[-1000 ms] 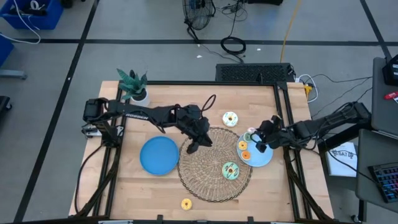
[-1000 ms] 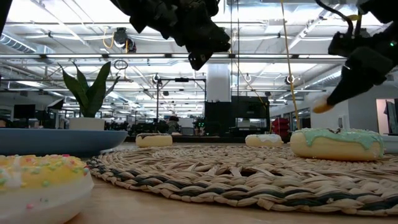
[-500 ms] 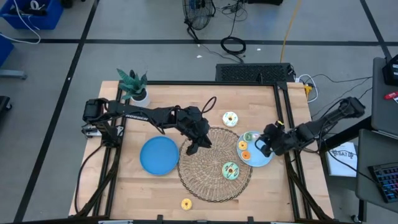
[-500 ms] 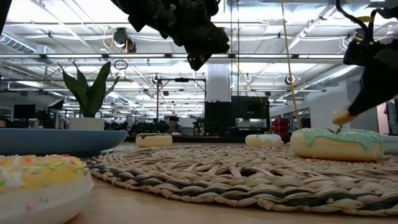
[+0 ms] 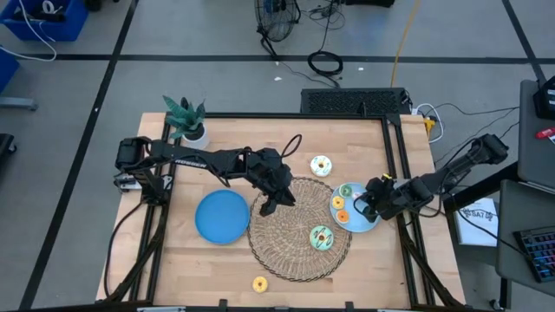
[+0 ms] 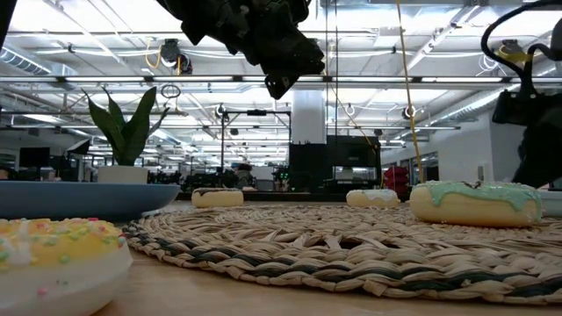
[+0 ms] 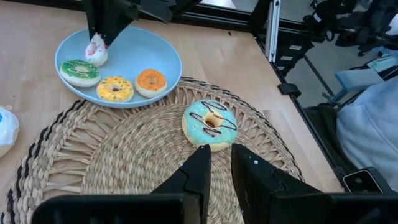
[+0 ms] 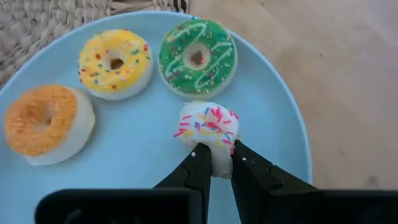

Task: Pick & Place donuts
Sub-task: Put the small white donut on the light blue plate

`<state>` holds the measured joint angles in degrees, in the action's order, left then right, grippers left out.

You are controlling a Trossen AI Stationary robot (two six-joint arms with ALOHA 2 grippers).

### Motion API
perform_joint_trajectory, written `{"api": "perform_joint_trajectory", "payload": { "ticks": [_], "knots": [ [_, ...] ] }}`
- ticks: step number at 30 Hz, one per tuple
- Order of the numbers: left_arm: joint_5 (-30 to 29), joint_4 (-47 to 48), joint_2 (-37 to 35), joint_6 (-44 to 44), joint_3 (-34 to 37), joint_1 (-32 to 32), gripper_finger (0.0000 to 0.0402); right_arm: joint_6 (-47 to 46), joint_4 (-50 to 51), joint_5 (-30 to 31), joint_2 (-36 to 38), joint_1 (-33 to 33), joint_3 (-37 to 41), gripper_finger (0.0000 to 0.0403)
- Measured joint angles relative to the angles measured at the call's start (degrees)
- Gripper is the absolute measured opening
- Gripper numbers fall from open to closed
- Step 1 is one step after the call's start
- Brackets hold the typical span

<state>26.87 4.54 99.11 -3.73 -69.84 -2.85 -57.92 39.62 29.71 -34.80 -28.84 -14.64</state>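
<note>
Grey workshop floor is surrounding a wooden worktop (image 5: 286, 139) with a potted plant (image 5: 186, 119) at its far left corner; on it, the right gripper (image 8: 214, 163) is clamping its fingers (image 8: 200, 163) on a pink-sprinkled white donut (image 8: 209, 129) and holding it down at the surface of the blue plate (image 8: 273, 134) on the right; beside that donut a green donut (image 8: 198, 57), a yellow donut (image 8: 115, 63) and an orange donut (image 8: 45, 122) are lying on the same plate; the left gripper (image 7: 220, 163) is hovering over the far left part of the wicker mat (image 5: 282, 243) with its fingers slightly apart and gripping nothing; a mint-iced donut (image 7: 211, 123) is sitting on the mat just ahead of it; a white donut (image 5: 321, 165) is lying on the bare wood beyond the mat; a second yellow donut (image 5: 259, 283) is resting near the front edge; another blue plate (image 5: 221, 217) is lying empty to the left of the mat.
</note>
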Motion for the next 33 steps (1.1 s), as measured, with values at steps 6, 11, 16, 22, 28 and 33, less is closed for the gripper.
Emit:
{"api": "perform_joint_trajectory", "payload": {
  "ticks": [6, 11, 16, 22, 28, 33],
  "knots": [
    [0.0, 0.0, 0.0, -1.0, 0.0, 0.0, 0.0067, 0.3, -0.9, -0.4, 0.0, 0.0, 0.2, 0.004],
    [0.0, 0.0, 0.0, -1.0, 0.0, 0.0, 0.0067, 2.1, -1.3, -4.3, 0.0, 0.0, 0.3, 0.0055],
    [0.0, 0.0, 0.0, -0.9, 0.0, 0.0, 0.0067, 1.7, -1.7, -6.0, 0.0, 0.0, 0.4, 0.0122],
    [0.0, -0.1, 0.0, -0.9, 0.0, 0.0, 0.0067, 2.9, -1.7, -6.0, 0.2, 0.0, 0.4, 0.0219],
    [0.0, 0.0, 0.0, -0.9, 0.0, 0.0, 0.0067, 0.9, -1.7, -8.6, 1.7, 0.0, 0.4, 0.0263],
    [0.0, 0.0, 0.0, -0.9, 0.0, 0.0, 0.0067, -0.9, -1.9, -10.6, 3.3, 0.0, 0.4, 0.0266]
  ]
}}
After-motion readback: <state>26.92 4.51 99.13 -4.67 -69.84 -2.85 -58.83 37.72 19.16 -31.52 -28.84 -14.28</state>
